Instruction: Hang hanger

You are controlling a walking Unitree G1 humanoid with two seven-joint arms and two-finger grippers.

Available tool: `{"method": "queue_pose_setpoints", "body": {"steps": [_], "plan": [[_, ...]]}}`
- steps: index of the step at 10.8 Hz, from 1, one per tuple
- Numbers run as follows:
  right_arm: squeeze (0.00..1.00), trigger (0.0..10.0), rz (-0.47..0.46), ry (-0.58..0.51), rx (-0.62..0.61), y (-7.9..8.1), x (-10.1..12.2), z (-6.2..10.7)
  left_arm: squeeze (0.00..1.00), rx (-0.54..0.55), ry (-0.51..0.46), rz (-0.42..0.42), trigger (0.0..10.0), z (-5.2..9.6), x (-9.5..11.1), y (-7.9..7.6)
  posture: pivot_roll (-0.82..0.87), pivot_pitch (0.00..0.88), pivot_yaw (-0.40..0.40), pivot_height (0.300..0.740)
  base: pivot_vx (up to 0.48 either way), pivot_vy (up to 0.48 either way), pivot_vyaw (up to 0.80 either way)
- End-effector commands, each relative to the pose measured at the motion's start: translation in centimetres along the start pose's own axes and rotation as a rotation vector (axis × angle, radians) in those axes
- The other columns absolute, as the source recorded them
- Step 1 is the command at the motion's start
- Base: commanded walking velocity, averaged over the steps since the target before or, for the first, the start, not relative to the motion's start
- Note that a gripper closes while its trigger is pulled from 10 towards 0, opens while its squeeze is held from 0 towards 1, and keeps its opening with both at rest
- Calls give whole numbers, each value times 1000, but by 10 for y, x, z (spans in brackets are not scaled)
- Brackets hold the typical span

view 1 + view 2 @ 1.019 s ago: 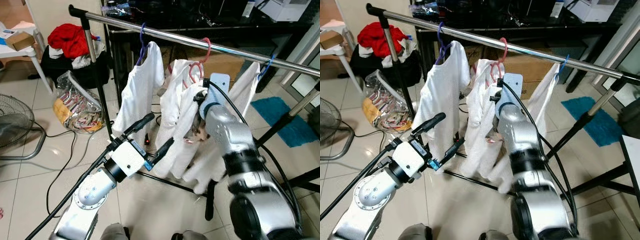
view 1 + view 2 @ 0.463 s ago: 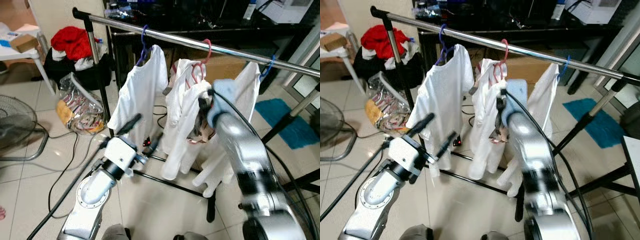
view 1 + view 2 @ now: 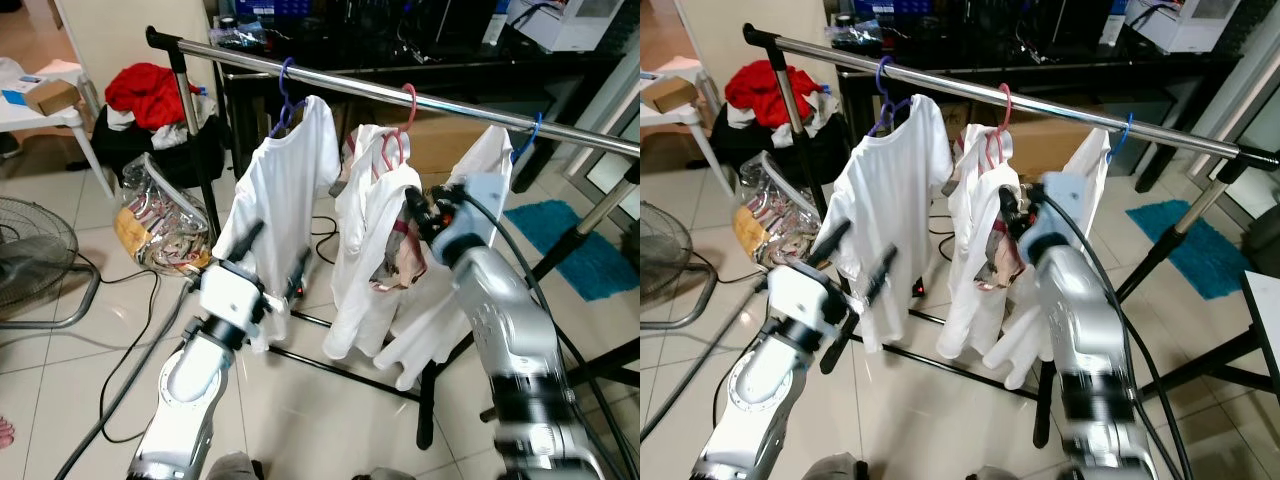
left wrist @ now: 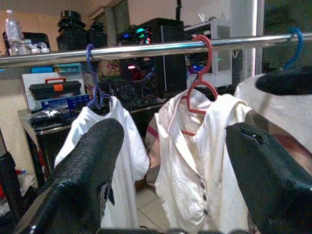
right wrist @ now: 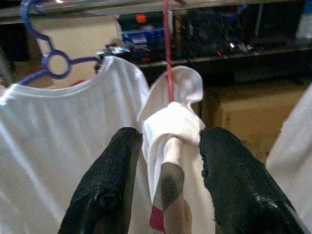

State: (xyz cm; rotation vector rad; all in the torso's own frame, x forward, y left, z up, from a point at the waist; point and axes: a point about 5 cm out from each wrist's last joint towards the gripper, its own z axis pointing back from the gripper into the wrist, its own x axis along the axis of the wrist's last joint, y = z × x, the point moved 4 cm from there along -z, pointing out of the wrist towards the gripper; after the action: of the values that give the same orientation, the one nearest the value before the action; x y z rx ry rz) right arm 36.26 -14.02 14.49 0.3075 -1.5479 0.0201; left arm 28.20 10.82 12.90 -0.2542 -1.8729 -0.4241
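The red hanger (image 3: 398, 140) is hooked on the rail (image 3: 450, 103), carrying a white shirt (image 3: 365, 250), between the purple hanger (image 3: 285, 95) and the blue hanger (image 3: 532, 135). Against the frame a second ago, the right gripper (image 5: 168, 161) is seen drawn higher and nearer the camera; its fingers (image 5: 109, 180) are parted, and the shirt collar lies between them; contact cannot be told. The left gripper (image 3: 272, 262) is at about the same height as earlier, before the white tee (image 3: 280, 190), fingers spread, nothing held. The whole view has shifted slightly. Beyond the rail's left post lie a plastic bag (image 3: 160, 225) and a fan (image 3: 35, 255); bare tile (image 3: 330, 410) is open under the garments.
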Motion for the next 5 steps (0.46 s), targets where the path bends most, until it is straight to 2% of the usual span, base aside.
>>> {"method": "queue_pose_setpoints", "body": {"steps": [1, 2, 3, 5], "plan": [[0, 10000, 26, -50, 30, -1, 4, 7, 0, 10, 21, 17, 10000, 2, -7, -1, 9, 0, -39, 740, 0, 0, 0], [0, 10000, 94, -133, 107, 6, 8, 18, 0, 15, 36, 33, 10000, 6, -12, -3, 8, 0, -36, 740, 0, 0, 0], [0, 10000, 124, -133, 162, 9, 0, 27, 0, 40, 48, 55, 10000, 8, -17, 0, 5, 0, -33, 740, 0, 0, 0], [0, 10000, 184, -61, 218, -3, -36, 51, 0, 132, 97, 83, 10000, 18, -33, 11, 6, 0, -22, 740, 0, 0, 0]]}}
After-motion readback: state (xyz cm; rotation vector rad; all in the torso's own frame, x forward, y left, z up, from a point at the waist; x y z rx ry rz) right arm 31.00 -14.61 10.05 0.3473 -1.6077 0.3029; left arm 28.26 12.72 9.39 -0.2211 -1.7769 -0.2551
